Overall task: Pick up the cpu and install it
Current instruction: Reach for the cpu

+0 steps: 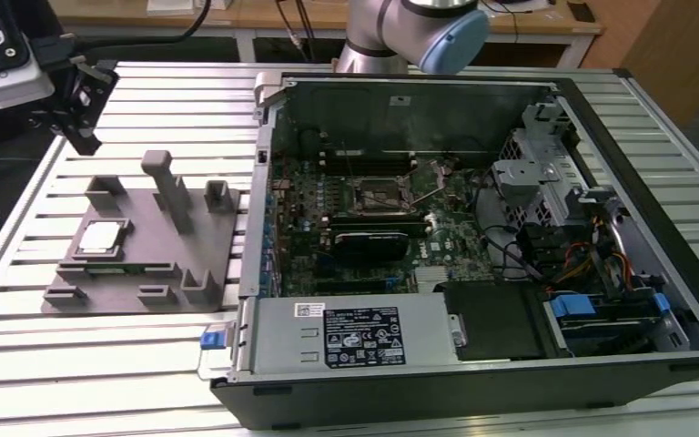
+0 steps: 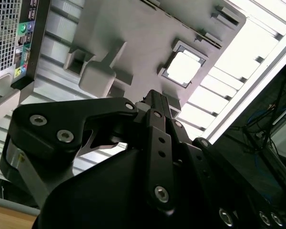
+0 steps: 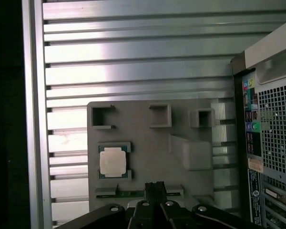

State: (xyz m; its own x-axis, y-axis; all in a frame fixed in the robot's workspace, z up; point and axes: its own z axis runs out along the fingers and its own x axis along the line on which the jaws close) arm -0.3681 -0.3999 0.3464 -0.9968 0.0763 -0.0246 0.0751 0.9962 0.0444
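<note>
**A:** Where's the cpu just now?

**B:** It lies flat in a square recess of the grey holder plate, silvery top up, on the half of the plate away from the computer case. Both wrist views show it there too, with nothing touching it.

**A:** And the gripper?

**B:** It hangs in the air above the plate and well clear of it. In the exterior view it sits up and off toward the plate's far corner. In the first wrist view its black tips look pressed together with nothing between them, though they are small there, so take that as likely rather than sure. The second wrist view looks along the gripper toward the plate, and the cpu's recess shows just past its end.

**A:** What else is on the plate?

**B:** Several raised grey blocks and empty pockets. There is also a narrow green strip in a slot on the plate, next to the cpu's recess. The gripper's tips cover part of that strip in the first wrist view.

**A:** And around the plate?

**B:** It rests on the slatted aluminium table. The case lies open just beside it, on the exterior view's right. The motherboard socket inside is bare, and the grey power-supply box sits at the case's corner nearest the plate.
</note>
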